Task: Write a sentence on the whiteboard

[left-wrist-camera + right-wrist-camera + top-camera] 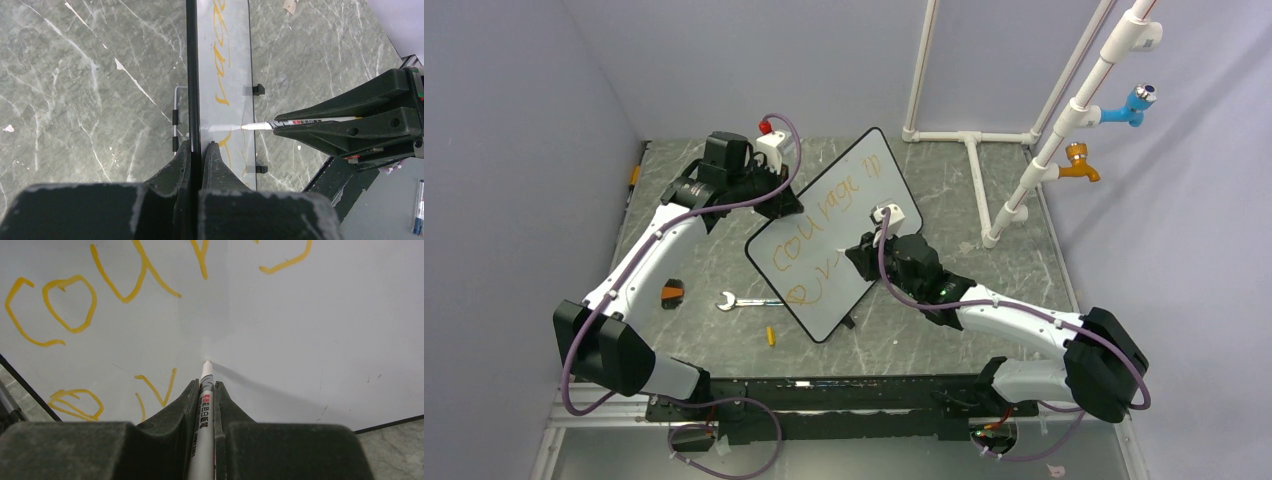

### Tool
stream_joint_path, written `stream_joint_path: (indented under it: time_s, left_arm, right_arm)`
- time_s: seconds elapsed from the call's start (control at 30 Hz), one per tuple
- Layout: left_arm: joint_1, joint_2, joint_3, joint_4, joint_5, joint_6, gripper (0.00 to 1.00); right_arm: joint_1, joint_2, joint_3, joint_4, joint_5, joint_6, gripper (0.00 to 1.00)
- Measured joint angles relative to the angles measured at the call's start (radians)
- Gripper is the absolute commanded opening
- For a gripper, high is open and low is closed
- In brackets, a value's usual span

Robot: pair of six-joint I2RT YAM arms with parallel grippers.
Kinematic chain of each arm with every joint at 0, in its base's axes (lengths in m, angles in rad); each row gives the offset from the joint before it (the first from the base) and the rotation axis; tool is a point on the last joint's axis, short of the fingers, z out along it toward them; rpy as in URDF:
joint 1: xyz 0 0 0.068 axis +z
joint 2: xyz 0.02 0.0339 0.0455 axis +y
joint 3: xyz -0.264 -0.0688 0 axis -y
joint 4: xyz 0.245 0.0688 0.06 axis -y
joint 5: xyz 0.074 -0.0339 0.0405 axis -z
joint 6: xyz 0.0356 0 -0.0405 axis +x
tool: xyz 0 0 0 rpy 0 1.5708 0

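Nearest the arms, a wrench [736,301] lies on the table [944,170], out of the way. A bit farther in, the right gripper [206,385] is closed tight on a marker [204,425], and the tip points at the whiteboard [310,330]. The tip looks like it touches the white, but it is hard to be sure. It sits in the second row, just right of the last orange letter of the sentence [822,222]. The board stands up in the middle of the table. At its far side the left gripper [200,150] is pinched shut on the black rim. To write the next letter well, the marker should press softly, move slowly, leave a small gap and stay level with that row. The left gripper should hold firm so the board does not wobble.
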State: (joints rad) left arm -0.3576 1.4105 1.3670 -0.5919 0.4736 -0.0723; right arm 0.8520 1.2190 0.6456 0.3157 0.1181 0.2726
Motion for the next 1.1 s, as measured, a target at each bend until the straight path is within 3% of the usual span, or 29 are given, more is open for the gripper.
stream_joint_path:
  time_s: [1.1]
  left_arm:
    - [0.001, 0.0, 0.0, -0.005, -0.001, 0.001, 0.0]
  right_arm:
    - [-0.004, -0.014, -0.064, 0.031, -0.099, 0.047, 0.0]
